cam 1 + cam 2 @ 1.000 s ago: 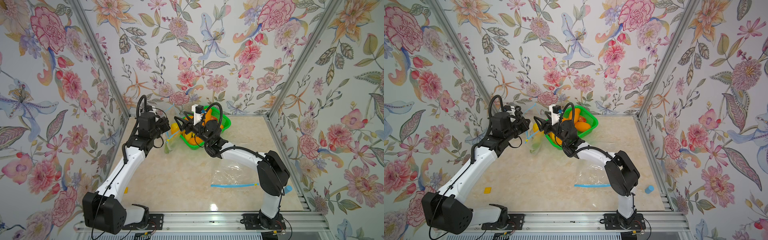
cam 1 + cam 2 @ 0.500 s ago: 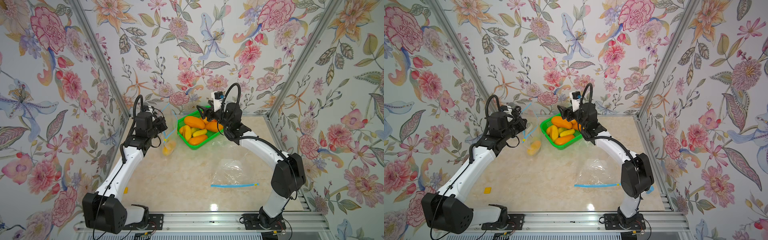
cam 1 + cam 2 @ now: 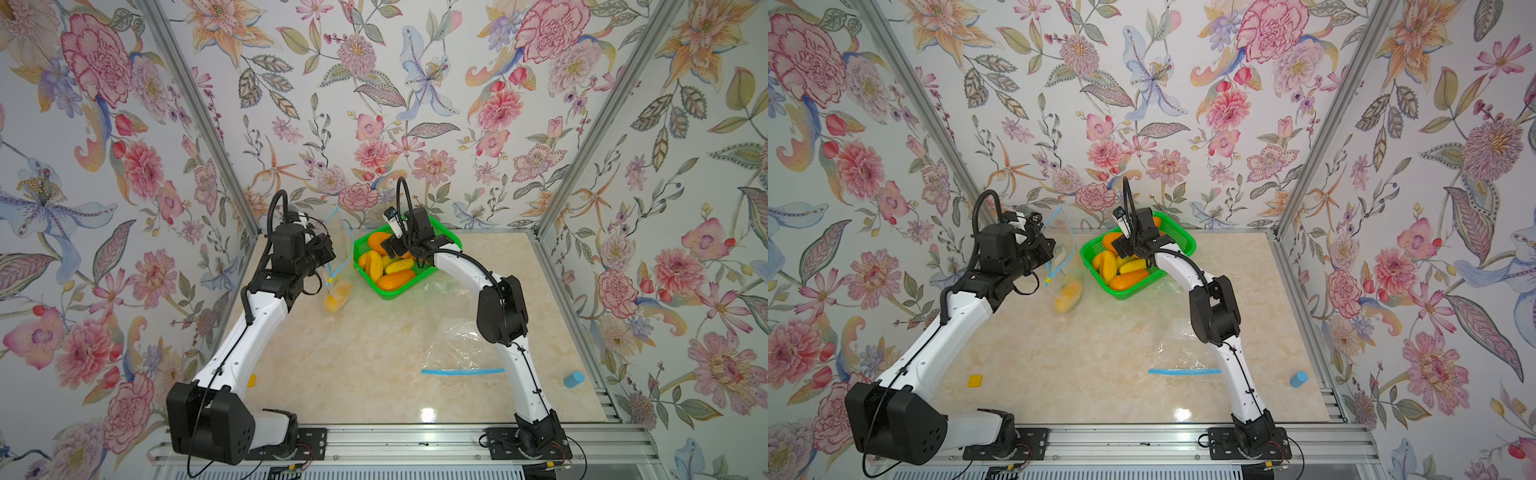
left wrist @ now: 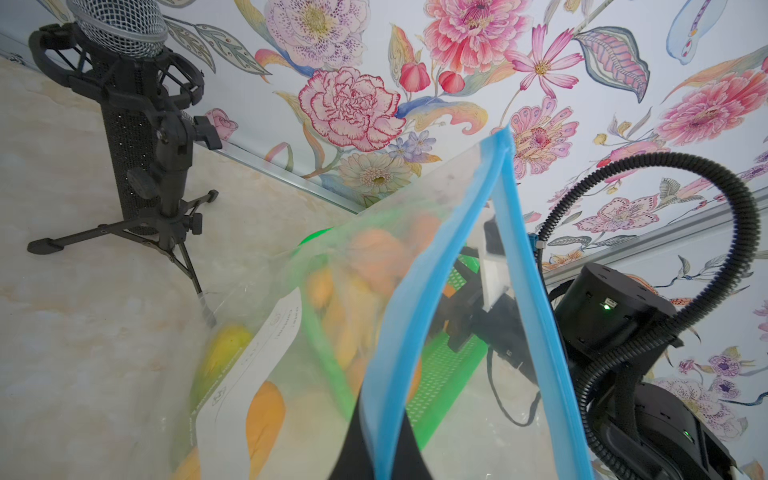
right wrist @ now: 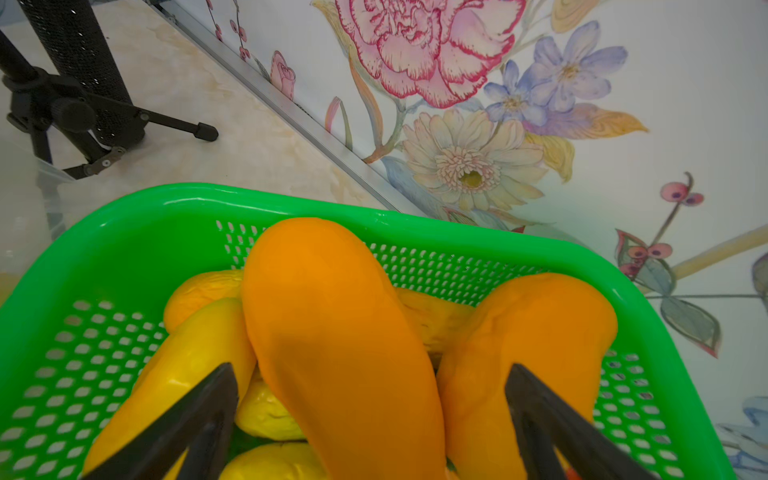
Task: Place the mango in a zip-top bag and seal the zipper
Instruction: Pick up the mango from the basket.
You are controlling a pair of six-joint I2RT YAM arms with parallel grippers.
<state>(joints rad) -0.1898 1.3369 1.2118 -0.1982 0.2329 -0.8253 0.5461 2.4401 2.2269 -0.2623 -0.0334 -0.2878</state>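
In both top views a clear bag [image 3: 341,249] is held up by the left gripper [image 3: 325,253], which is clamped on its blue edge. At least two mangoes are already lodged in the bag's bottom, which hangs low just beside a green basket [image 3: 451,239]; whether it touches the table [image 3: 353,374] cannot be told. The right gripper [image 3: 1122,248] is poised over the basket. A spare bag [image 3: 1183,353] lies flat near the right arm. The table is glossy and stone-patterned, so probably slick. It is hemmed in on three sides by flowered walls [image 3: 374,104], so room is tight.

In the left wrist view the zipper [image 4: 415,316] is seen gaping, pinched at one end between the black fingers [image 4: 353,453]. A microphone stand [image 4: 137,137] is set behind.

In the right wrist view the fingers [image 5: 199,415] are spread wide and empty, astride an orange mango [image 5: 332,332] among others in the basket.

A mango is judged smooth, rounded, fairly heavy for the limp film, and easily bruised; it is best taken across its narrow middle. The bag is light and slippery, and is best gripped by the stiffer zipper strip.
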